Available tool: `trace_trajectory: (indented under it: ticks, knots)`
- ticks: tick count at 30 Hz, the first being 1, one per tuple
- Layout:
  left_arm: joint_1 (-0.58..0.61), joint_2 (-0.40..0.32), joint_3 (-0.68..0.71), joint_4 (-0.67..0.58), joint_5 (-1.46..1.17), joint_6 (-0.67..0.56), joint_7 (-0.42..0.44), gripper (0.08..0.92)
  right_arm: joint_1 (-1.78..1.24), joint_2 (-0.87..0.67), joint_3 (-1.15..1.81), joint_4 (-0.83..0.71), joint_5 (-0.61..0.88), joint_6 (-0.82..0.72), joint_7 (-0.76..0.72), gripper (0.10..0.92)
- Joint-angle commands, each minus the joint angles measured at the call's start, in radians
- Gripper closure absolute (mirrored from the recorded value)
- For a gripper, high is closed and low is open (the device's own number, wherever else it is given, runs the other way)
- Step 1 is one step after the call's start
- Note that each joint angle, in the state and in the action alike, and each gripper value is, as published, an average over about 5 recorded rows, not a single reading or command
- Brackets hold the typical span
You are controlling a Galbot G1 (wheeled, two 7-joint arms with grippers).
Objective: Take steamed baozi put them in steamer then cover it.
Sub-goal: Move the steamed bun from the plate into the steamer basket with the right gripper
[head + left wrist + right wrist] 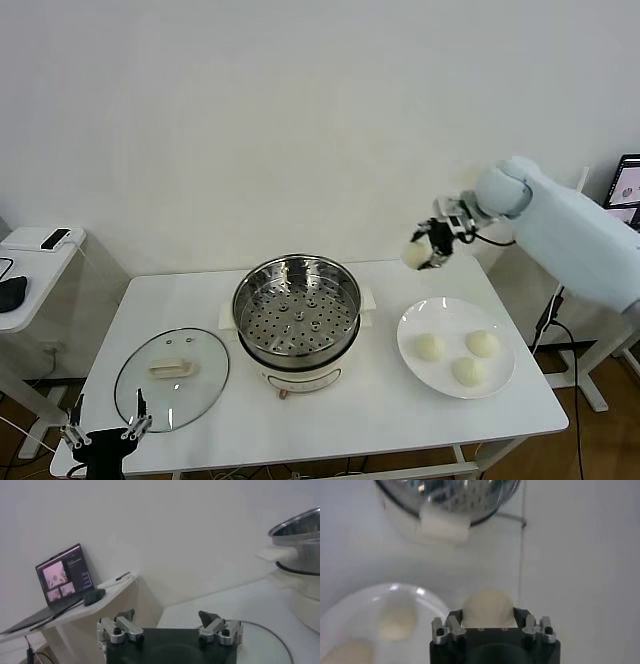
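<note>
At far left your left gripper (105, 432) sits low off the table's near-left corner, fingers spread and empty, just by the one cover (172, 378), which lies flat near that edge. The one steamer (297, 312) stands mid-table, uncovered, its perforated tray bare. You have four baozi: three on the white plate (456, 347) at right — one baozi (415, 256) pinched in your right gripper (432, 246), raised over the table's far-right part, above the gap between steamer and plate. The left wrist view shows a laptop (55, 586) on the side table.
</note>
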Motion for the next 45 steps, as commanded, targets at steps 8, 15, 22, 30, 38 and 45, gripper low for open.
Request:
trace_trajectory:
  ticks: [8, 15, 22, 30, 38, 45]
  knots:
    - [-0.009, -0.001, -0.014, 0.004, 0.001, 0.0, 0.001, 0.177, 0.093, 0.269, -0.194, -0.051, 0.091, 0.121, 0.11, 0.388]
    - [-0.005, -0.008, -0.031, -0.004, 0.0, -0.001, 0.0, 0.177, 0.067, 0.337, -0.257, -0.092, -0.045, 0.27, 0.156, 0.389]
    - [-0.002, -0.018, -0.04, -0.011, -0.001, -0.002, 0.0, 0.177, 0.049, 0.381, -0.317, -0.168, -0.167, 0.446, 0.209, 0.389]
    - [-0.003, -0.02, -0.047, -0.008, -0.002, -0.003, -0.001, 0.177, 0.012, 0.426, -0.34, -0.273, -0.337, 0.632, 0.296, 0.389]
    - [-0.01, -0.017, -0.057, 0.004, -0.01, -0.004, -0.002, 0.177, -0.014, 0.468, -0.325, -0.347, -0.431, 0.703, 0.341, 0.381]
    - [-0.005, -0.017, -0.059, -0.002, -0.011, -0.005, -0.003, 0.177, -0.028, 0.488, -0.319, -0.373, -0.452, 0.722, 0.342, 0.377]
